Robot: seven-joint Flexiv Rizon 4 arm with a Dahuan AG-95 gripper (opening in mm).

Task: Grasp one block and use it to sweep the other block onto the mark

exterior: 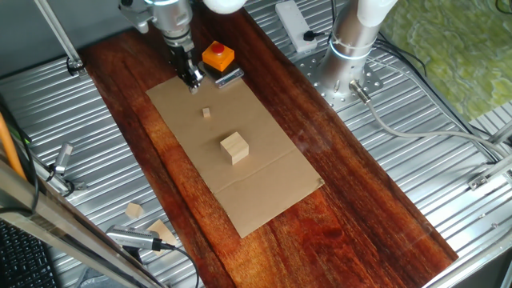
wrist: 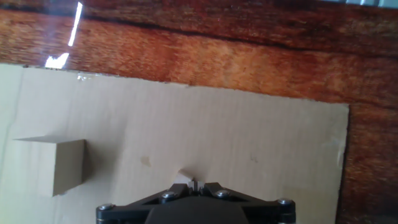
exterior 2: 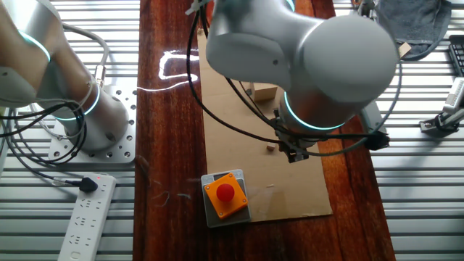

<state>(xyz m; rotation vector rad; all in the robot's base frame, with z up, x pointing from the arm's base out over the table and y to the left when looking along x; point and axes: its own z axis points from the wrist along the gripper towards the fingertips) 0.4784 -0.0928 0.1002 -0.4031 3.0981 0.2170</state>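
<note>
The tiny tan block (exterior: 206,113) lies on the brown cardboard sheet (exterior: 264,188); it also shows in the other fixed view (exterior 2: 269,149) and in the hand view (wrist: 182,177), just past the fingertips. The bigger pale wooden cube (exterior: 234,148) stands nearer the sheet's middle, and shows in the other fixed view (exterior 2: 265,92) and at the left of the hand view (wrist: 62,165). My gripper (exterior: 192,80) hangs over the sheet's far end, short of the tiny block, jaws together and holding nothing; it shows in the other views too (exterior 2: 293,154) (wrist: 194,184). I cannot make out a mark.
An orange box with a red button (exterior: 218,56) sits at the sheet's far edge, close to the gripper. The arm's base (exterior: 352,48) and a white power strip (exterior: 294,24) are at the far right. Wooden scraps (exterior: 134,210) lie off the board at the near left.
</note>
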